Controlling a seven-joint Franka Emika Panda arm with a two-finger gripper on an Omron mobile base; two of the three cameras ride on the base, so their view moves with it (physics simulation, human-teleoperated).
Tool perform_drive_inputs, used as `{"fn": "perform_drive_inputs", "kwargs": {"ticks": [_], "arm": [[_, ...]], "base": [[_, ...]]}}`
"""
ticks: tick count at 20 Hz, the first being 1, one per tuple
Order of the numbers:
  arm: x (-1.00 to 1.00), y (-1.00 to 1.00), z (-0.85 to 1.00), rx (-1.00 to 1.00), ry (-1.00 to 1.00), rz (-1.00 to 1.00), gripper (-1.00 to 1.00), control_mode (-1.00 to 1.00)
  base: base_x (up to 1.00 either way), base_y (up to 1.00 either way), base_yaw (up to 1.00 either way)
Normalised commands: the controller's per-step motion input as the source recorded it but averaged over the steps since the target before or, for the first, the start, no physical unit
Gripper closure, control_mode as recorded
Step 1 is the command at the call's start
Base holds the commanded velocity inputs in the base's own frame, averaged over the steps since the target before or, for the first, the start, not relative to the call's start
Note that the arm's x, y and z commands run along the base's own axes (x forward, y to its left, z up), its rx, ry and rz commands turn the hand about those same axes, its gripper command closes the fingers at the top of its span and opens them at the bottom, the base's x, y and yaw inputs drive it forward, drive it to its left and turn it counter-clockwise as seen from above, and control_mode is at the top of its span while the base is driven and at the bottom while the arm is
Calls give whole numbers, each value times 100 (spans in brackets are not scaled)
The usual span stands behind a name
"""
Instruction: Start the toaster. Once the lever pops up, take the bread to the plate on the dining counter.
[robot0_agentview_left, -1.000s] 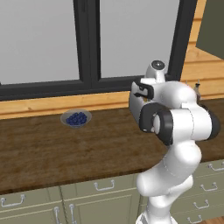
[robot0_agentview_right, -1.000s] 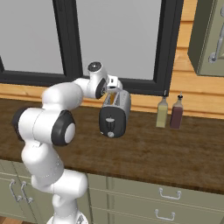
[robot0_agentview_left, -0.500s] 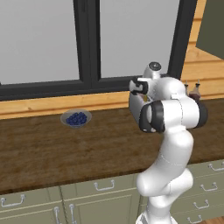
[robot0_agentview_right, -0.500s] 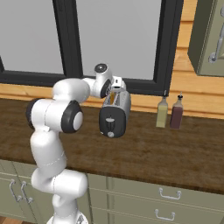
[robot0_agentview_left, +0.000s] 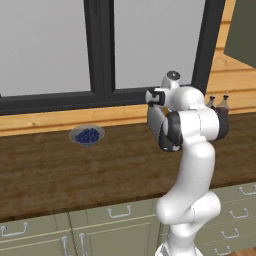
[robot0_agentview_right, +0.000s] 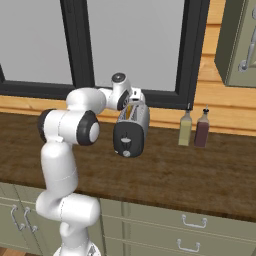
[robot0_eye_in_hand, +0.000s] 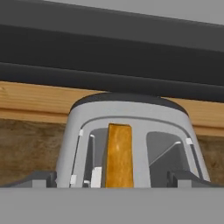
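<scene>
Tool (robot0_eye_in_hand: 112, 179): spread wide, nothing between its tips, poised just above the toaster's slots.
Bread (robot0_eye_in_hand: 119, 155): upright in the left slot as the hand view shows it, top edge showing.
Toaster (robot0_agentview_right: 131, 128): silver and dark, on the worktop (robot0_agentview_right: 200, 170) near the back.
Bottles (robot0_agentview_right: 194, 127): two, beside the toaster.
Bowl of blueberries (robot0_agentview_left: 87, 135): well apart, by the window sill.

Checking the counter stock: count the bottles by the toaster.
2: a pale bottle just right of the toaster, a dark bottle right beside it. The arm may hide others.
</scene>
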Motion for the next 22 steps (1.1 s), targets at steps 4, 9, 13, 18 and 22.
{"fn": "perform_drive_inputs", "kwargs": {"ticks": [4, 9, 13, 18, 22], "arm": [[7, 0, -26, 0, 5, 0, -100, -100], [0, 0, -14, 2, 0, 0, -100, -100], [-5, 0, -20, 3, 0, 0, 100, -100], [-2, 0, -15, 4, 0, 0, 100, -100], [-6, -1, -9, 3, 0, 0, 100, -100]], "base": [[0, 0, 0], [0, 0, 0], [0, 0, 0], [0, 0, 0], [0, 0, 0]]}}
